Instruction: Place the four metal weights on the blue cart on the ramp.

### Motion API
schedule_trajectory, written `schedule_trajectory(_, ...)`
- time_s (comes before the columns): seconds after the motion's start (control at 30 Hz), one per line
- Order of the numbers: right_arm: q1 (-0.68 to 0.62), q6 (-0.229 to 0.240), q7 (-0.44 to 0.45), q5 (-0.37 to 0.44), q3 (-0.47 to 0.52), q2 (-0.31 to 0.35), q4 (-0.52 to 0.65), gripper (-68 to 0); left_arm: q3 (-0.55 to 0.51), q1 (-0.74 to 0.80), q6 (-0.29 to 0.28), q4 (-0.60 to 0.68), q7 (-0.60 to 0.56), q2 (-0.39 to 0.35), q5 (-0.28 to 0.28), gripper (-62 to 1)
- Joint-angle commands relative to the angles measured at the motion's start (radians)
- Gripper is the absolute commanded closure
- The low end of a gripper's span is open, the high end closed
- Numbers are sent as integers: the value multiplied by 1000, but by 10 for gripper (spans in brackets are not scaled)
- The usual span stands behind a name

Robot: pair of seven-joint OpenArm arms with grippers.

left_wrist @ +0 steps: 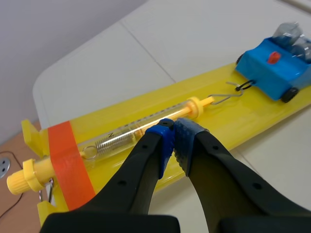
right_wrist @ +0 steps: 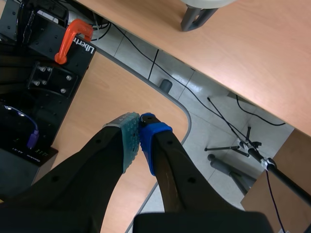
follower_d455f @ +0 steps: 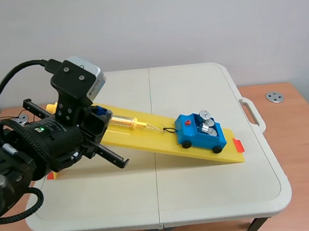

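A blue cart (follower_d455f: 198,133) with black wheels sits low on the yellow ramp (follower_d455f: 162,139), toward its right end. Several round metal weights (follower_d455f: 208,122) lie in its tray. A wire hook links the cart (left_wrist: 274,68) to a yellow spring scale (left_wrist: 121,136) lying along the ramp (left_wrist: 233,116). My left gripper (left_wrist: 172,133) is shut on nothing, its blue pads meeting just above the scale's tube. In the scene view the left arm (follower_d455f: 64,139) stands over the ramp's raised left end. My right gripper (right_wrist: 140,133) is shut and empty, off the table over the floor.
Orange tape (left_wrist: 68,167) crosses the ramp's upper end. A metal disc (follower_d455f: 275,97) lies on the wooden desk to the right of the white table (follower_d455f: 204,187). The right wrist view holds a black equipment box with an orange clamp (right_wrist: 73,39), cables and a wooden desk edge.
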Motion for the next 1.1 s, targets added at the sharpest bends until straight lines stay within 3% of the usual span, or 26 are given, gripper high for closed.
schedule_trajectory(0.0, 6, 31, 57, 57, 42, 42, 97, -6, -7, -43, 64, 56, -134, 28, -24, -27)
schedule_trajectory(0.27, 6, 31, 57, 56, 42, 42, 97, -6, -7, -85, 90, -16, -141, 27, -13, -27)
schedule_trajectory(1.07, 6, 31, 57, 56, 42, 42, 97, -6, -7, -84, 91, -19, -156, 27, -13, -27)
